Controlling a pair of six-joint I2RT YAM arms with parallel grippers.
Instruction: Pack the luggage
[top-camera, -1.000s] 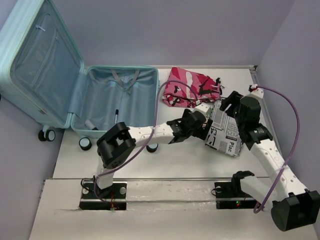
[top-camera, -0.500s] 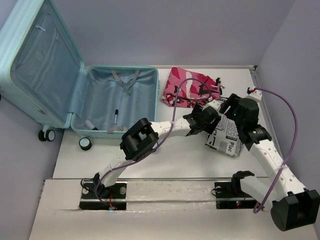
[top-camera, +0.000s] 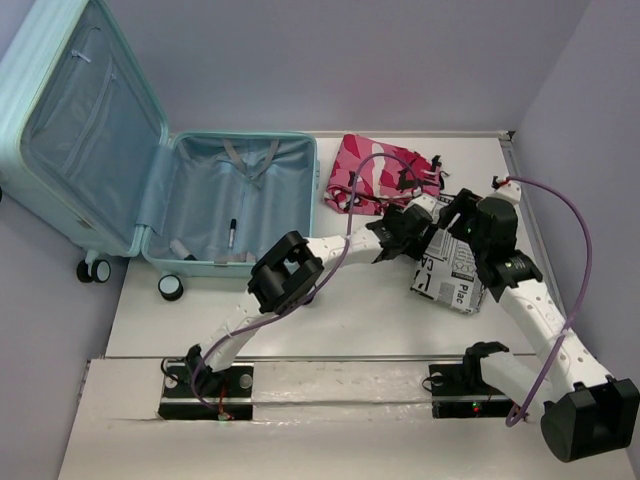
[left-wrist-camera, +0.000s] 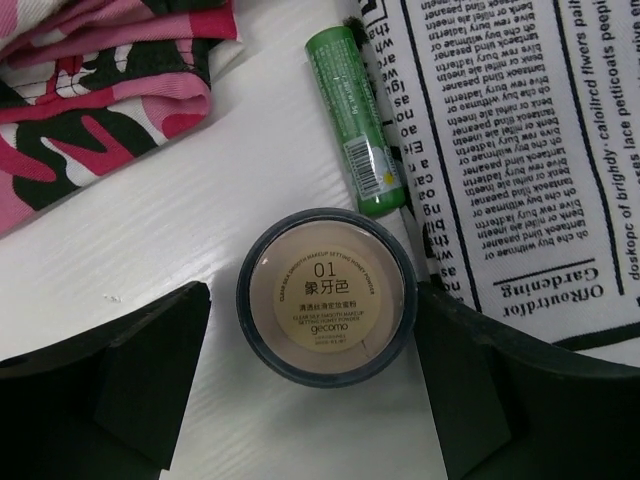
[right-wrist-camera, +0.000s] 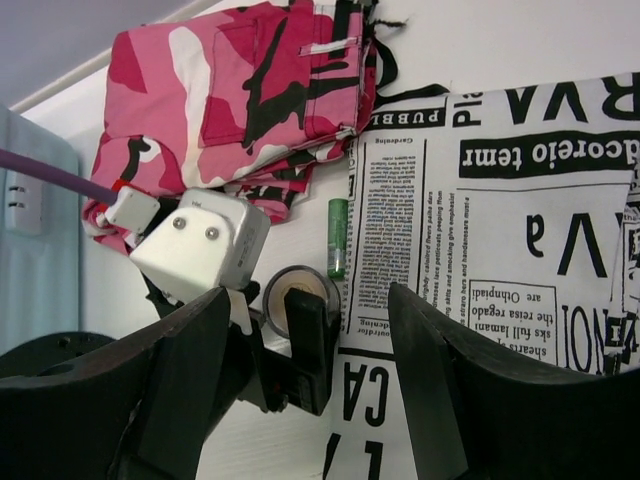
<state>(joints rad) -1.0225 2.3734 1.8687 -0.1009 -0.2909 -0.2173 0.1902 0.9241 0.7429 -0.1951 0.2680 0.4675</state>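
Round compact (left-wrist-camera: 325, 297), label "01 gecomo"

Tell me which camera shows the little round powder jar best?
The left wrist view: the round jar sits centred, label readable. The right wrist view shows it partly behind the left gripper; from above it is hidden.

Mint-blue luggage (top-camera: 95, 140), pink-camouflage cloth (top-camera: 365, 150)
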